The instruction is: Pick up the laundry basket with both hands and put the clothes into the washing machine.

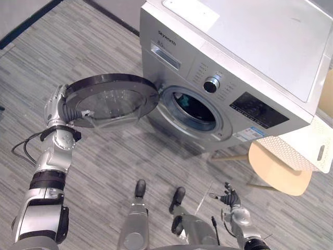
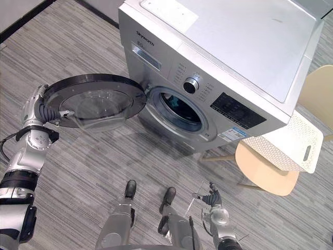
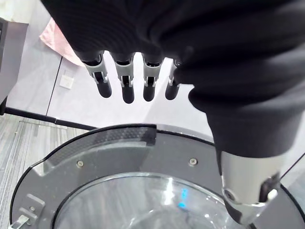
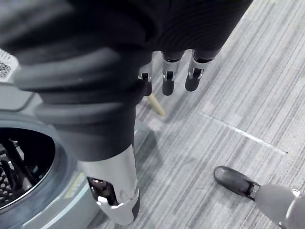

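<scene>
The silver washing machine (image 1: 244, 57) stands with its round door (image 1: 112, 99) swung wide to the left. Dark cloth shows inside the drum (image 1: 193, 107). My left hand (image 1: 56, 104) is at the door's far left rim, its fingers (image 3: 125, 81) straight above the door's dark ring (image 3: 119, 152) and its thumb (image 3: 248, 191) against the glass side. My right hand (image 1: 229, 198) hangs low near the floor in front of the machine, fingers (image 4: 167, 78) relaxed and holding nothing. A white perforated laundry basket (image 1: 299, 148) rests on a pale wooden chair (image 1: 278, 177) right of the machine.
Grey striped carpet (image 1: 104, 161) spreads in front of the machine. The open door juts out over the floor on the left. The chair's wooden legs (image 1: 229, 156) reach towards the machine's lower right corner.
</scene>
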Controlling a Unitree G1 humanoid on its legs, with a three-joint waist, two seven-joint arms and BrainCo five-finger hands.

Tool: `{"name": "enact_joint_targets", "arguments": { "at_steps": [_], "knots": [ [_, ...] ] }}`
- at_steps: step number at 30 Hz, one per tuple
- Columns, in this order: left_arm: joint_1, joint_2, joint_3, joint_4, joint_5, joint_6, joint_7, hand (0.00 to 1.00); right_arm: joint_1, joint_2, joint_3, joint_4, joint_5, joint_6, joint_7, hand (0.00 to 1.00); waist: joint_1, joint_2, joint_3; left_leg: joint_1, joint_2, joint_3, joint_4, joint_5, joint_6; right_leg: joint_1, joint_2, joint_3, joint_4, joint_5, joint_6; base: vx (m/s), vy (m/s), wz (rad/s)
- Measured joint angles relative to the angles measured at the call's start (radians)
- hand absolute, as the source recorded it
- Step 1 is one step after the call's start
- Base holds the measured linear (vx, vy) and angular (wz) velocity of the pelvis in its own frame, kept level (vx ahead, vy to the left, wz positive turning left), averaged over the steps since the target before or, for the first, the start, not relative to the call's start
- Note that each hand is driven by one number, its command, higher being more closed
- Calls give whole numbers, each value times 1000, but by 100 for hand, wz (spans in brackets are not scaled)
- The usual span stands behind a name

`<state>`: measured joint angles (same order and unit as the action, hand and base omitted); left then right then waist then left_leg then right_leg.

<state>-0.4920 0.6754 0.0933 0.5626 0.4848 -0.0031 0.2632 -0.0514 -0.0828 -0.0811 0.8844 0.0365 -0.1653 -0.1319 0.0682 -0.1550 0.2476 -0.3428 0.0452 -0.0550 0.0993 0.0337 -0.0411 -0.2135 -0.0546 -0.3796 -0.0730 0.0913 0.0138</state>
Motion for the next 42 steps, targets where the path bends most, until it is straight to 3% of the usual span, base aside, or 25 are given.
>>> {"name": "enact_joint_targets", "arguments": {
  "at_steps": [3,11,18,26,36,42],
  "knots": [
    [41,-7,36,-98,-2,1,1,0,2,-1,1,-9,0,0,0,0,2,1,-1,1,-9,-11,-17,2,-2,-2,1,-1,-6,0,-1,24,20,5],
    [49,-23,33,-157,-3,0,-1,0,8,-1,4,-10,-9,17,1,0,3,1,-1,1,-15,-12,-16,3,-1,2,0,0,-16,0,-1,45,17,1],
    [-85,-14,-36,89,-12,0,-20,0,9,-2,65,-13,-10,18,1,0,5,0,-2,-22,-2,-6,9,-4,-2,-11,5,4,-15,7,-11,-17,8,-2],
    [-237,3,-55,167,-10,7,1,0,18,-1,85,-36,-8,16,0,0,3,-2,-2,-70,25,18,52,-16,-8,-54,24,31,-11,21,-28,-37,7,-12],
    [-249,3,-65,225,20,21,6,0,20,0,98,-36,-8,14,-1,0,1,-9,-2,-71,27,30,53,-17,-10,-58,30,42,-11,23,-29,-1,25,-3],
    [-315,42,-89,225,20,22,5,0,19,28,114,-40,-8,14,-4,0,3,-43,0,-86,36,25,58,-18,-11,-67,34,37,-11,23,-29,-12,31,1]
  ]
}}
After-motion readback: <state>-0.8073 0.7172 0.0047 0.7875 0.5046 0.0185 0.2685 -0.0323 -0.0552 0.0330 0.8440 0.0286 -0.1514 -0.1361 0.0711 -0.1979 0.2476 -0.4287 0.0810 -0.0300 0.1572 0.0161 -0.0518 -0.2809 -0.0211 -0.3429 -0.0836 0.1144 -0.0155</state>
